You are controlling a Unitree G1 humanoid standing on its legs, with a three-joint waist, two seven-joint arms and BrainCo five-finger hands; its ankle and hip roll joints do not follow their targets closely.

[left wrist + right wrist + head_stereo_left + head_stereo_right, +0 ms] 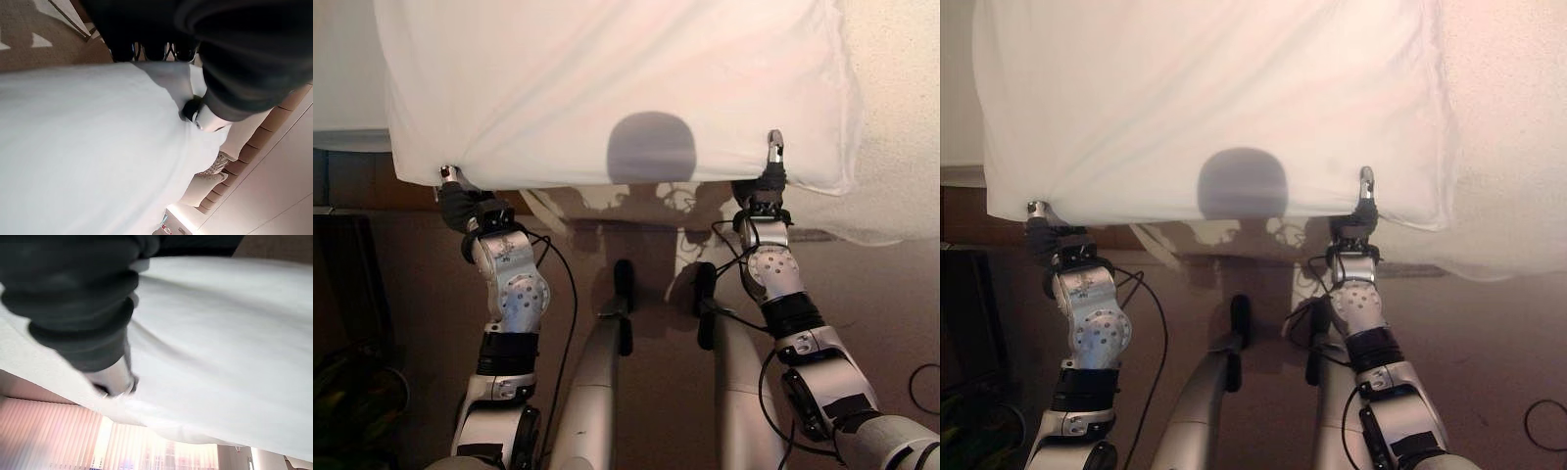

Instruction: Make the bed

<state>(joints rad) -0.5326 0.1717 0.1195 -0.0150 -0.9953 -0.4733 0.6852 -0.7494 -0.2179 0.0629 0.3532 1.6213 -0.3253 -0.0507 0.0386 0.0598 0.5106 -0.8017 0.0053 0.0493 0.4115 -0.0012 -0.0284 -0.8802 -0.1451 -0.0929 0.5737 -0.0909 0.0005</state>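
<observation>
A wide white sheet point(607, 78) hangs stretched across the far part of the eye views, its near edge gripped only at the left end. My left hand point(458, 196) grips the sheet's left corner, and in the left wrist view the thumb point(203, 116) presses into the cloth point(88, 147) with the dark fingertips on the other side. My right hand point(767, 181) is still closing on the edge near the right corner. In the right wrist view its thumb point(111, 381) lies over the white cloth point(220, 357). The sheet hides what lies beneath it.
A textured white bed cover point(901, 117) lies to the right, past the sheet. Brown carpet point(411, 284) runs below my arms, and a dark object point(347, 294) stands at the left. A padded wall panel point(274, 132) and a patterned pillow point(215, 166) lie beyond the sheet.
</observation>
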